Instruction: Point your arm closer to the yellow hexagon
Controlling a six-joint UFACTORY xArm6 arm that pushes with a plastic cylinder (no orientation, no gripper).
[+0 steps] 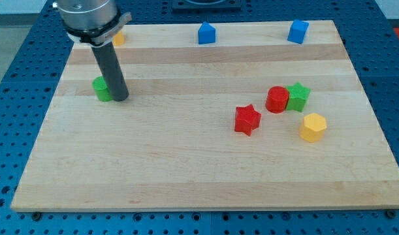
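Note:
The yellow hexagon (313,126) lies on the wooden board (186,170) at the view's right, below the middle. My tip (119,98) rests on the board at the view's left, far from the hexagon. It touches a green block (101,88), whose shape the rod partly hides. A red star (247,119) lies left of the hexagon. A red cylinder (277,99) and a green star (297,96) sit side by side above it.
A blue block (206,32) and another blue block (298,31) stand at the board's top edge. A yellow block (119,38) shows partly behind the arm at the top left. A blue perforated table surrounds the board.

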